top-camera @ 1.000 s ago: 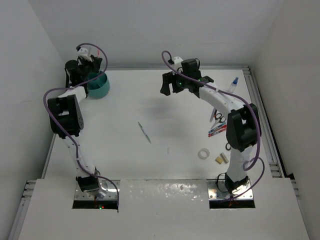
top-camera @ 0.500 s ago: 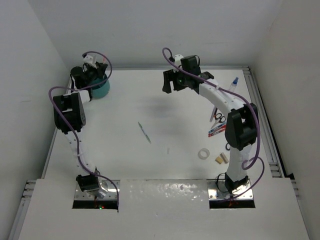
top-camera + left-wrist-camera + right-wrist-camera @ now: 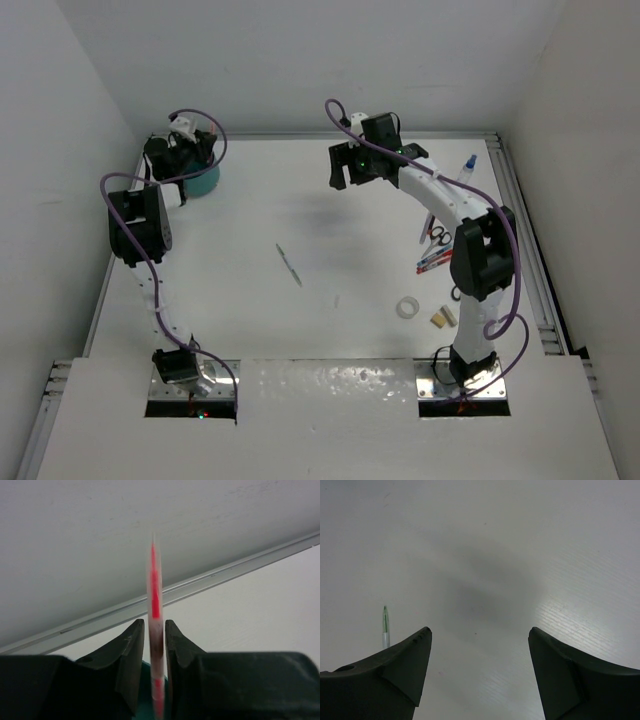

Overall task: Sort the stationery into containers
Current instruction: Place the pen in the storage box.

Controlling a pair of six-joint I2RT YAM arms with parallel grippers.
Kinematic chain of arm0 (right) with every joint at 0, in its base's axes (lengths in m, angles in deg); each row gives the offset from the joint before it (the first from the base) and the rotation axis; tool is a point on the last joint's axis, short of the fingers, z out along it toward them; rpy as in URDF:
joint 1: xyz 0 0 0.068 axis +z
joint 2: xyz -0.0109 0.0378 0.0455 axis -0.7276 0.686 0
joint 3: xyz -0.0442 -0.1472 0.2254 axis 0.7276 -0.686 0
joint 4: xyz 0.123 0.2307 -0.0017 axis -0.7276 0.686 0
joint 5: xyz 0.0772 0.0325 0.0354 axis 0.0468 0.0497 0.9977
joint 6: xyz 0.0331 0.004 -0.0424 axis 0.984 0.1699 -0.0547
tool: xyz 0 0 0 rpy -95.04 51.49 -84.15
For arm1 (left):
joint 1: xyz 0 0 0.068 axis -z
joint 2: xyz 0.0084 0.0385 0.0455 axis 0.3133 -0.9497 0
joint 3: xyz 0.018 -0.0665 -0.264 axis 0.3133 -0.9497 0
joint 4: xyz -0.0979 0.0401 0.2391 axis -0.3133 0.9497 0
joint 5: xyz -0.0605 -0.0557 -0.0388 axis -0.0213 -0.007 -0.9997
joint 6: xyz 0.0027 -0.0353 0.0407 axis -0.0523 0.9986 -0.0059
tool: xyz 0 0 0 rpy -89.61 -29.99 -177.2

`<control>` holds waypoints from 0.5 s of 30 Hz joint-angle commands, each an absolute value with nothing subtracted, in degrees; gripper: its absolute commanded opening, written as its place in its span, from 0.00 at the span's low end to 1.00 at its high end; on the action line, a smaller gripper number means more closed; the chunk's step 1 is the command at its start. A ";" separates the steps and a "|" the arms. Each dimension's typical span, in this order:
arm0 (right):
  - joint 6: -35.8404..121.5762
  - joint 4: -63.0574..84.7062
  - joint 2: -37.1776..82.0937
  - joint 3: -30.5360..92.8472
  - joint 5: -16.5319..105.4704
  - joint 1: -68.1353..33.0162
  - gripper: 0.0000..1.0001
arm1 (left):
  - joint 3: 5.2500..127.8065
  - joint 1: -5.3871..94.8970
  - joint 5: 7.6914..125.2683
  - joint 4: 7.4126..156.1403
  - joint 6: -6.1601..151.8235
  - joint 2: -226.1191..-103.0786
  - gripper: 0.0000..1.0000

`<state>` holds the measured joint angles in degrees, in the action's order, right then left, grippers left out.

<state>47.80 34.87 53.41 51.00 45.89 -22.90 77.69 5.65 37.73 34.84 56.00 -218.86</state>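
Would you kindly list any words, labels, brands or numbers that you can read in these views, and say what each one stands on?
No text can be read in any view.
Red pen between the left gripper's fingers: blurred, no print shows.
Green pen: no print shows.
Bottle, tape ring, teal pot: too small to show any lettering.

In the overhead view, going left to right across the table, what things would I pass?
teal pot, green pen, white tape ring, tan blocks, blue-capped bottle
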 commanded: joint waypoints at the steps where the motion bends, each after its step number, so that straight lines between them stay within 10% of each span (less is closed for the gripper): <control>1: 46.69 34.93 49.66 52.82 44.83 -22.87 0.77 | 77.51 5.16 37.74 32.55 55.19 -219.80 0.23; 10: 46.07 35.63 48.61 51.94 44.47 -22.25 0.77 | 77.15 4.19 38.18 33.34 54.48 -218.22 0.28; 15: 45.02 35.98 47.12 51.06 43.69 -21.38 0.77 | 78.73 4.11 37.48 33.34 55.89 -216.20 0.51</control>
